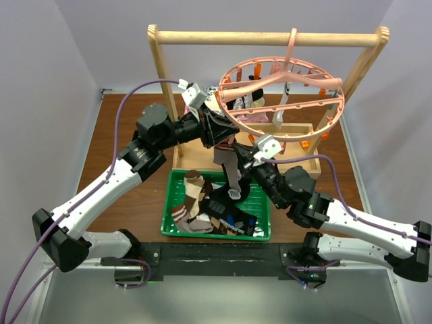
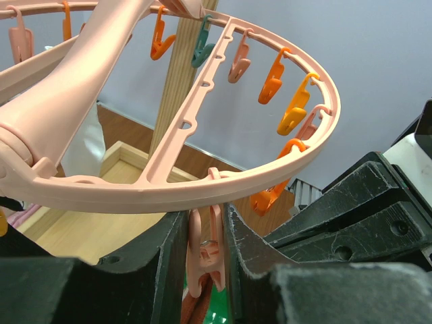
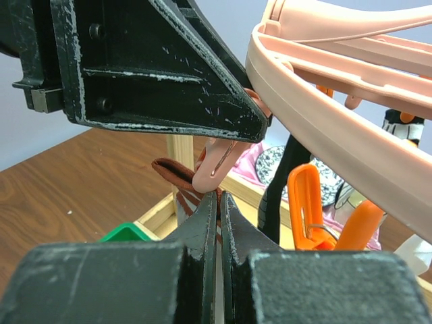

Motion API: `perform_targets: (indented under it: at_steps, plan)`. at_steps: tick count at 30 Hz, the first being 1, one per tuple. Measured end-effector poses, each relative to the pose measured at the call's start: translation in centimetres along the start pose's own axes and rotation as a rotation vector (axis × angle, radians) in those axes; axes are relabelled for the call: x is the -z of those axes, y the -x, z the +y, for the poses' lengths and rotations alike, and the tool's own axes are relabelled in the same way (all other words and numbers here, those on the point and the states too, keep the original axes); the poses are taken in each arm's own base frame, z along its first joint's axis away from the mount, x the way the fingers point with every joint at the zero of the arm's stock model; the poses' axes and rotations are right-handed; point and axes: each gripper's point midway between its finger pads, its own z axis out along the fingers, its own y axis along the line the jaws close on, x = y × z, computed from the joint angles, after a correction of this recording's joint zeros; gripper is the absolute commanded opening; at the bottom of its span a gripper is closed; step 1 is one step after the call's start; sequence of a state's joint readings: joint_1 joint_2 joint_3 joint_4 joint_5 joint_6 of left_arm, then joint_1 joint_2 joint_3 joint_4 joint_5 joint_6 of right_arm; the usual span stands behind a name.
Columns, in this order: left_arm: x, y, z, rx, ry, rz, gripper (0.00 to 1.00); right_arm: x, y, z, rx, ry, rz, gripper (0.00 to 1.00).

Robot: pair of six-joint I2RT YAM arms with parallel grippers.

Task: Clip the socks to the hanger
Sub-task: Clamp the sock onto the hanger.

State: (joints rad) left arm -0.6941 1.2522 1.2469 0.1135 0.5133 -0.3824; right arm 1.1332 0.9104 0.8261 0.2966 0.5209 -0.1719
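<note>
The round pink hanger (image 1: 283, 94) hangs from a wooden rack, with orange and pink clips around its rim. My left gripper (image 1: 226, 131) is shut on a pink clip (image 2: 206, 253) under the ring's near rim (image 2: 202, 192), squeezing it between both fingers. My right gripper (image 1: 246, 158) is shut on a grey-brown sock, holding its cuff (image 3: 177, 177) right below that clip (image 3: 219, 162). The sock's top edge (image 2: 196, 307) shows just under the clip's mouth. More socks (image 1: 192, 202) lie in the green tray.
The light wooden rack (image 1: 270, 38) stands over a shallow wooden box (image 1: 310, 162). The green tray (image 1: 169, 202) sits in front of it, between the two arms. A black-and-white patterned sock (image 1: 246, 101) hangs from the far rim. Pink cloth (image 3: 251, 169) lies behind the box.
</note>
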Motion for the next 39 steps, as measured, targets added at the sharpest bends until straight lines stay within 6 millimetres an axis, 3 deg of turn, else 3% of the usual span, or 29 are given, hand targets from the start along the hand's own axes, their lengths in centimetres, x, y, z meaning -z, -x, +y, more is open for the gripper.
perform_targets:
  at_steps: [39]
  plan:
    - [0.1, -0.3, 0.4, -0.103, -0.009, -0.006, 0.00, 1.5, 1.7, -0.8, -0.010, 0.023, -0.033, 0.00]
